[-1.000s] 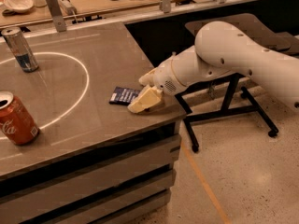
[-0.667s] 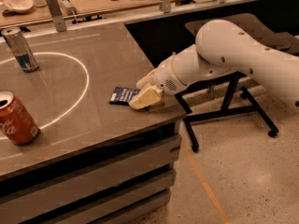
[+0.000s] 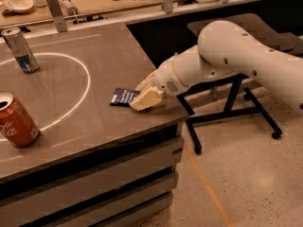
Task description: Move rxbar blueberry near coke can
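The rxbar blueberry [image 3: 123, 96] is a flat dark navy wrapper with white lettering, lying on the grey table [image 3: 94, 126] near its right edge. My gripper [image 3: 143, 92] sits at the bar's right end, its cream fingers [image 3: 146, 100] low on the table and touching or overlapping that end. The coke can [image 3: 15, 121], red-orange with white script, stands upright at the table's front left, far from the bar.
A taller slim silver-and-blue can [image 3: 20, 49] stands at the back left. A white circle line [image 3: 80, 70] is painted on the table. A black-legged stand [image 3: 227, 108] is to the right on the floor. A counter with a bowl [image 3: 16, 4] runs behind.
The gripper and bar have barely moved; the arm holds nearly the same pose at the bar's right end.
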You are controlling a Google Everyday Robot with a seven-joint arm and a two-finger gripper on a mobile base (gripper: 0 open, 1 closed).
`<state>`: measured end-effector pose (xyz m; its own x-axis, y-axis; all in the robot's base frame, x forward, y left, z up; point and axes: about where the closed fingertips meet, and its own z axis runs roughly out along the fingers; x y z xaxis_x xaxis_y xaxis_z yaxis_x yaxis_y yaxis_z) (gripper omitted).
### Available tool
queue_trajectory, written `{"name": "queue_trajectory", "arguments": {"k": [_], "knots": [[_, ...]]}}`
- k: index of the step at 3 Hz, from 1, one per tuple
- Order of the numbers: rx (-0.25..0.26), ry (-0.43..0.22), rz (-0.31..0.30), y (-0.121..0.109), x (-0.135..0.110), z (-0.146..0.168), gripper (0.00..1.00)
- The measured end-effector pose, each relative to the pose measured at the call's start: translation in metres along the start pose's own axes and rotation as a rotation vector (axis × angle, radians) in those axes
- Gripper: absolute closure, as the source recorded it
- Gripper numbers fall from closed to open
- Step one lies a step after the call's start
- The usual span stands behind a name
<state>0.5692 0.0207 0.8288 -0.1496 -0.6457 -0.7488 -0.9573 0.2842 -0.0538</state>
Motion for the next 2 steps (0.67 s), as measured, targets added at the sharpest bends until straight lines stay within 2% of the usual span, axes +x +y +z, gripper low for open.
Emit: {"name": "queue_trajectory", "arguments": {"k": [1,2], "knots": [[-0.086,-0.086,-0.049,0.013,-0.024,0.012,1.0],[-0.247,-0.19,-0.147,0.043,-0.063,0.031,1.0]]}}
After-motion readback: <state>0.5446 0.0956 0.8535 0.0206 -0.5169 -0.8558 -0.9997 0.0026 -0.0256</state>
